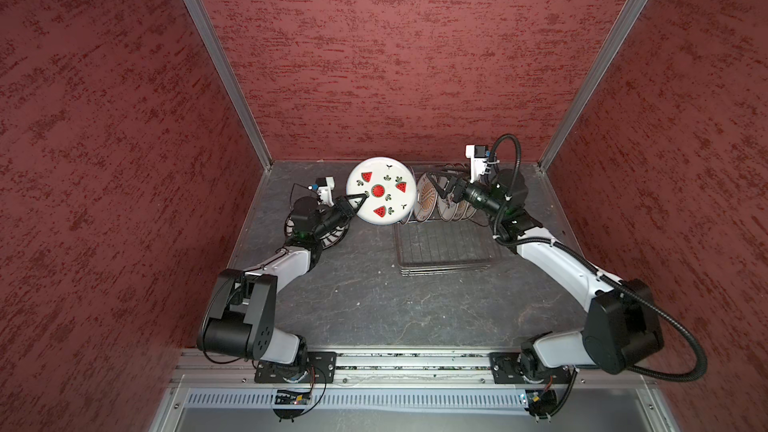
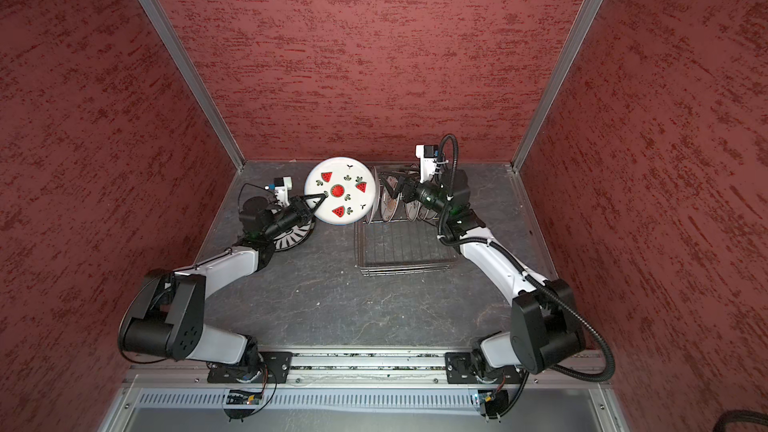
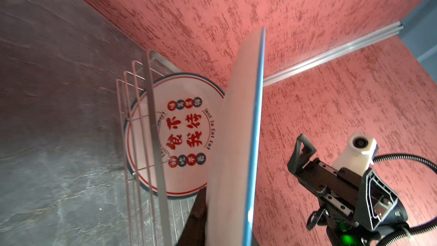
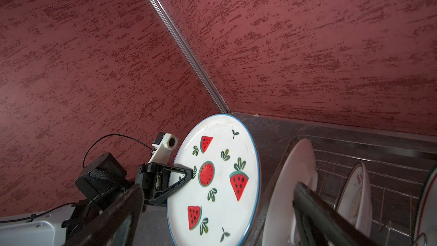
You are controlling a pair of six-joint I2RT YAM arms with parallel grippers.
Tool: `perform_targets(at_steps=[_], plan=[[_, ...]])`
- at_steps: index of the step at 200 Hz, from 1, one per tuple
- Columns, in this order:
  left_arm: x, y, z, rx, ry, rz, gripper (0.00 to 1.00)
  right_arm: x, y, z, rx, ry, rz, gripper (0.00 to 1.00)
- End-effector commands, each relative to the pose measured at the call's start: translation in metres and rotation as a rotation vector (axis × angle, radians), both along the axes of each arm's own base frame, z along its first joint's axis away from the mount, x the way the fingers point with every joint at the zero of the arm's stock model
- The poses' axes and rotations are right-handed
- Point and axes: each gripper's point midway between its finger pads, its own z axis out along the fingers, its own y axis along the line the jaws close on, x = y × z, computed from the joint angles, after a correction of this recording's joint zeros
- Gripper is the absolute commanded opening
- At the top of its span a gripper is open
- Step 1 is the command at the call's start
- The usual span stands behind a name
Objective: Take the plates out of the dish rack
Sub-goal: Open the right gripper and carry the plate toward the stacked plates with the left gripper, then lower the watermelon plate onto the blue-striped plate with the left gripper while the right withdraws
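While tight on plate (image 4: 221, 201), left fingers (image 4: 188, 173)

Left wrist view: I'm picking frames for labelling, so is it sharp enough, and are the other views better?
Left wrist view: the held watermelon plate is a soft, close blur, dish rack wires smear, yet the red-character plate reads. Right wrist view: right end effector's fingers blur; that watermelon plate is crisp. Both top views: evenly lit, sharp.
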Motion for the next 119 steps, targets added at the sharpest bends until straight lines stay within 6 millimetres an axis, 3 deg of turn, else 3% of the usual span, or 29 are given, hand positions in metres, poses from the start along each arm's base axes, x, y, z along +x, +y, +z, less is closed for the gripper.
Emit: perform_targets(at_steps=[1,44,49,82,119], plan=[[-0.003,0.021,0.04,-0.034,-0.135,0.054,0.05,-0.008,0.008,0.012,-0.011,-0.077,0.026,0.99],[-0.011,0.058,0.034,0.022,-0.103,0.195,0.04,-0.016,0.038,0.018,-0.075,-0.134,0.093,0.99],[-0.013,0.062,0.034,0.037,-0.103,0.219,0.04,-0.01,0.045,0.007,-0.098,-0.115,0.096,0.99],[-0.026,0.087,0.03,0.103,-0.069,0.355,0.04,0.0,0.076,-0.002,-0.199,-0.132,0.085,0.99],[-0.036,0.103,0.003,0.104,0.024,0.412,0.04,0.012,0.113,-0.027,-0.341,-0.129,0.079,0.99]])
